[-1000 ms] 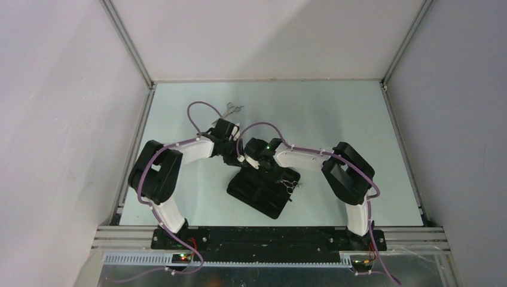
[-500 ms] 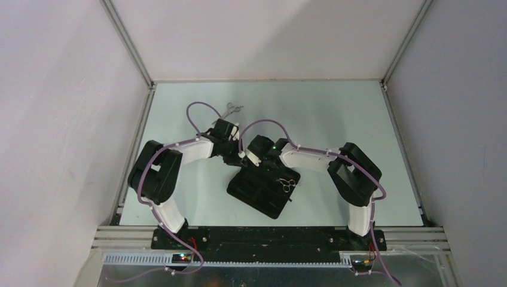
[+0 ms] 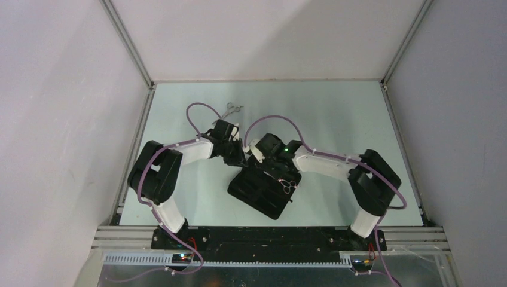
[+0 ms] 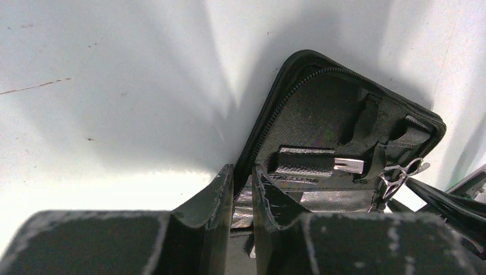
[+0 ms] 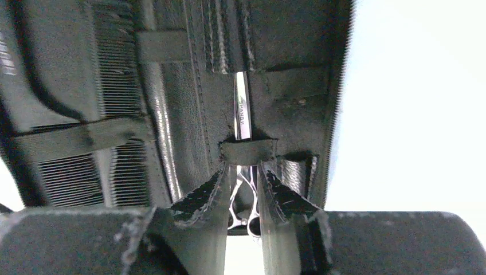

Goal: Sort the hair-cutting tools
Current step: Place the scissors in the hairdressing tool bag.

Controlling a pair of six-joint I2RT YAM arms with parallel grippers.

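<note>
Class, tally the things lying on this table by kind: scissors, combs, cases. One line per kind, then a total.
Zip case: 1
Scissors: 2, one loose on the table, the other strapped in the case
Combs: at least 1, strapped in the case; a second cannot be told apart
Total: at least 4

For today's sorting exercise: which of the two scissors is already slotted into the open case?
The near scissors by the right claw, with their blades under a strap of the case. The far scissors lie loose on the table.
</note>
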